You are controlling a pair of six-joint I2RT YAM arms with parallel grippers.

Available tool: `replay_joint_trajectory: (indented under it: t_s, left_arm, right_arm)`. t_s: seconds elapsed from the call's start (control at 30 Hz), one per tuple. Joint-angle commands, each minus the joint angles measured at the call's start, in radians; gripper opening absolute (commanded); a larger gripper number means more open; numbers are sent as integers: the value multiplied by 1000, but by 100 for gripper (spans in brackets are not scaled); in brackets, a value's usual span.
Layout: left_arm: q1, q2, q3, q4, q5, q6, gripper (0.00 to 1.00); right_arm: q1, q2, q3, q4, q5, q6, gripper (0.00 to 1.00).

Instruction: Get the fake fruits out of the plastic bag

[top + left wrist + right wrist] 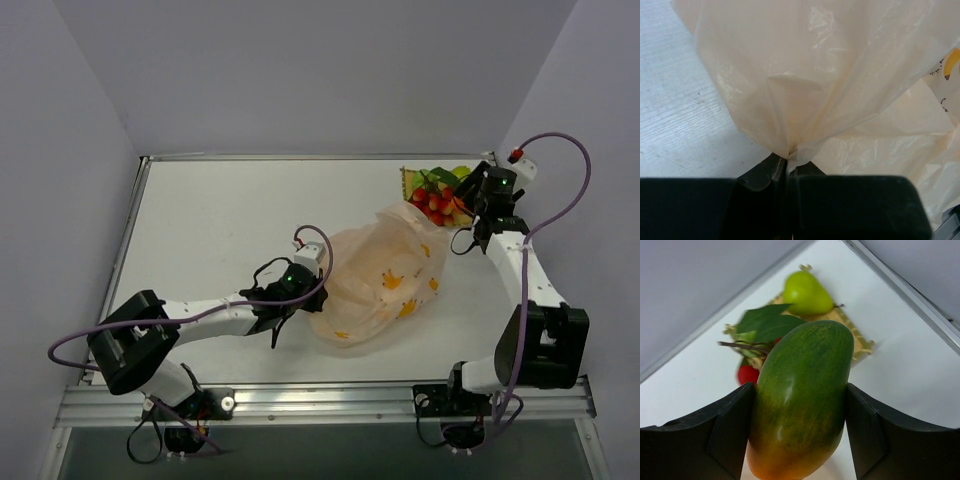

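From above, the plastic bag (385, 285) lies crumpled on the white table (220, 230), right of centre and towards the near edge, pale peach with yellow-orange marks; nothing of its contents can be made out. The left gripper (303, 303) is at the bag's left edge, touching the film. In the far right corner sits a yellow woven mat (412, 180) with a cluster of red berries (436, 203) on it, just beyond the bag's far end. The right gripper (476, 218) hangs at the mat's near right side; its load is hard to read from here. In the left wrist view, the left gripper (788, 169) has its two dark fingers (762, 175) pressed together on a gathered pinch of the bag (805, 85), which fans out from that point and fills most of the view, with bare table (680, 110) to the left. In the right wrist view, the right gripper (799, 415) is spread only as wide as a mango (800, 400), green shading to orange at its lower end, which it grips between both fingers (732, 427). Beyond the mango the mat (860, 340) carries a yellow-green pear (807, 292) at its far side, and green leaves (767, 322), a twig and one of the red berries (747, 374) to the left, partly hidden by the mango.
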Motion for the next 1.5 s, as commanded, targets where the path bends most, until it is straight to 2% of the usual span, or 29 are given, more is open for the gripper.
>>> replay_joint_trajectory:
  t_s: [0.0,0.23,0.37,0.47,0.57,0.77,0.97,1.07,1.23,1.37,1.47]
  left_arm:
    - [6,-25,26,-20,-21,26,2]
    - [9,-11,56,-23,-3,43,2]
    - [9,-12,57,-8,16,44,2]
    - [9,-8,53,10,30,49,2]
    - [9,-12,37,41,37,44,2]
    - [9,-31,36,61,39,61,2]
    - [9,-26,31,86,51,63,2]
    - [9,-11,34,107,65,52,2]
    - [7,2,37,118,65,46,2]
    - [7,-8,43,113,65,49,2]
    - [7,4,53,112,67,49,2]
  right_arm:
    - [-72,87,-63,197,-54,-2,26]
    - [-139,247,-77,384,-68,-52,28]
    - [-190,362,-18,400,-117,-110,30]
    - [-219,460,31,409,-206,-95,32]
    - [-225,526,51,436,-223,-84,34]
    - [-224,612,90,481,-275,-63,38]
    - [-201,629,102,470,-274,-63,41]
    - [-187,614,88,463,-260,-54,50]
    - [-179,591,85,411,-223,-28,74]
    - [-181,528,59,365,-167,9,88]
    - [-184,456,21,338,-133,32,93]
